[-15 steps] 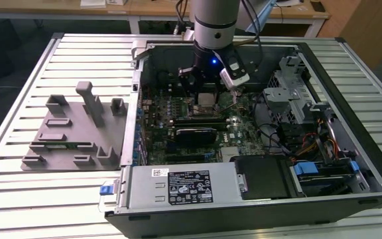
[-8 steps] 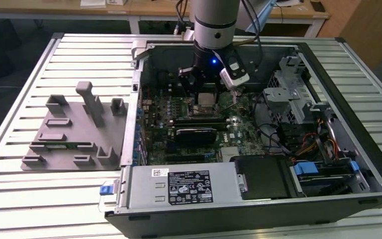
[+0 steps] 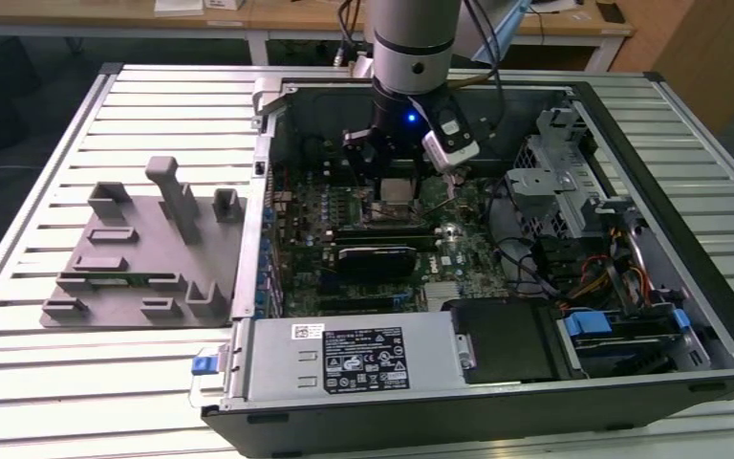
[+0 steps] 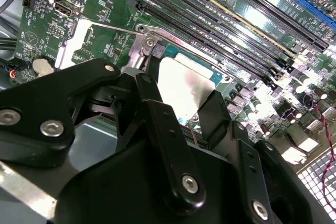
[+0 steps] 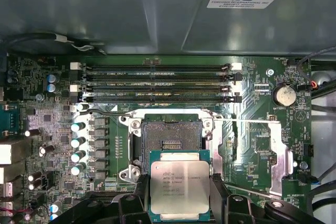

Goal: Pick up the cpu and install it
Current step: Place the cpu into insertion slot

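Note:
The cpu (image 5: pixel 179 186), a flat square chip with a silvery top and green rim, sits between my black fingers (image 5: pixel 137 195) in the first wrist view. My gripper (image 5: pixel 178 190) is shut on it by two opposite edges. The open socket (image 5: pixel 169 139) with its dark contact field lies just beyond the chip on the green motherboard. In the second wrist view the cpu (image 4: pixel 186 85) hangs close above the socket frame (image 4: pixel 149 40), with my gripper (image 4: pixel 184 106) around it. In the exterior view my gripper (image 3: pixel 397 177) is down inside the open computer case, holding the cpu (image 3: pixel 398 189) over the board's middle.
The socket's load plate (image 5: pixel 273 150) and thin lever (image 5: pixel 252 122) are swung aside. Memory slots (image 5: pixel 157 82) run beside the socket. A grey holder tray (image 3: pixel 138 253) lies on the slatted table at the exterior view's left. Power supply (image 3: pixel 341 359), drive cage (image 3: pixel 572 182) and cables (image 3: pixel 596 277) crowd the case.

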{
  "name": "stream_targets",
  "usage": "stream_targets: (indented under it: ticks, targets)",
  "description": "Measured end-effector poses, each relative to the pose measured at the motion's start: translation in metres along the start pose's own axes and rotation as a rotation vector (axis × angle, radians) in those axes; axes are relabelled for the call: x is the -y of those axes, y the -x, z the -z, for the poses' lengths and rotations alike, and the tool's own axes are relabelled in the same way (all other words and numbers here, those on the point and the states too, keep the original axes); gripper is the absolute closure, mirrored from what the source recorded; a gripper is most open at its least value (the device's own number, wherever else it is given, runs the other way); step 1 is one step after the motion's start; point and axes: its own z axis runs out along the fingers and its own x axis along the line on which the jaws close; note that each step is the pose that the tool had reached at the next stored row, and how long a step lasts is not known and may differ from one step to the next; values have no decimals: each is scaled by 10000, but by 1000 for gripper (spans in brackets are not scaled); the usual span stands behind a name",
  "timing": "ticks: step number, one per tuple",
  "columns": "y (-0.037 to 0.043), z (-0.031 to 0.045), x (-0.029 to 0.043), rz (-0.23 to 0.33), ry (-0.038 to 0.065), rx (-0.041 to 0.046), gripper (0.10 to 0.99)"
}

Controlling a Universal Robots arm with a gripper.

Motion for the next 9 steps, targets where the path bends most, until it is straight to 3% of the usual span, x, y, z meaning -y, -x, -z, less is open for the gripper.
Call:
stream_targets:
  ticks: [9]
  targets:
    - [0, -1, 0, -1442, -40, 16, 545]
